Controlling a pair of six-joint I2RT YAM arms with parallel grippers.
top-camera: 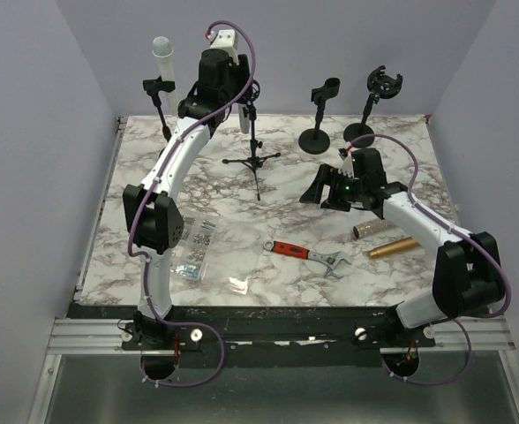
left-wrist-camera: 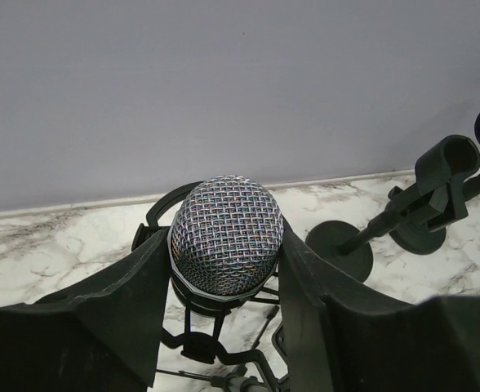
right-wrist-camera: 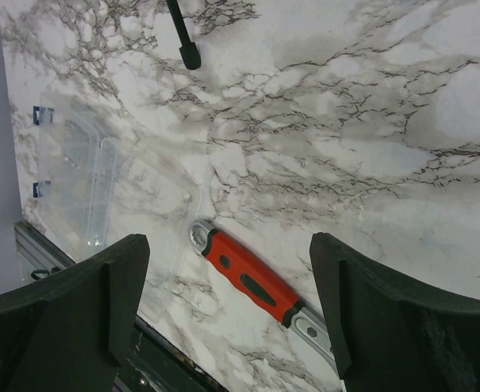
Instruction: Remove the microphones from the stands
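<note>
Arms rise from the near rail in the overhead view. The left arm (top-camera: 173, 168) stretches up and away to the back of the counter (top-camera: 330, 296), its wrist tipped down over the head of the tripod stand (top-camera: 256, 162), so the stand's top is hidden beneath it. The right arm (top-camera: 418, 219) is folded low over the right half, elbow by the front corner and wrist pointing inward, near a wrench (top-camera: 308, 254) and well apart from the tripod stand. From the left wrist, the mic (left-wrist-camera: 226, 233) sits upright in the stand's cradle, its mesh head centred in the left pincer (left-wrist-camera: 224, 249). Both fingers (left-wrist-camera: 130, 310) lie against the sides of the head, pinching it around its lower rim. The camera looks down on the mesh dome, towards the back wall. Two round-based stands (left-wrist-camera: 424, 192) are on the marble to the right, apart from the mic. From the right wrist, the right pincer (right-wrist-camera: 228, 245) hangs spread wide above the counter. Between its fingers lie bare marble and the wrench's red handle, with a clear box (right-wrist-camera: 101, 180) to the left. A black leg (right-wrist-camera: 184, 37) of a stand shows at the top edge.
</note>
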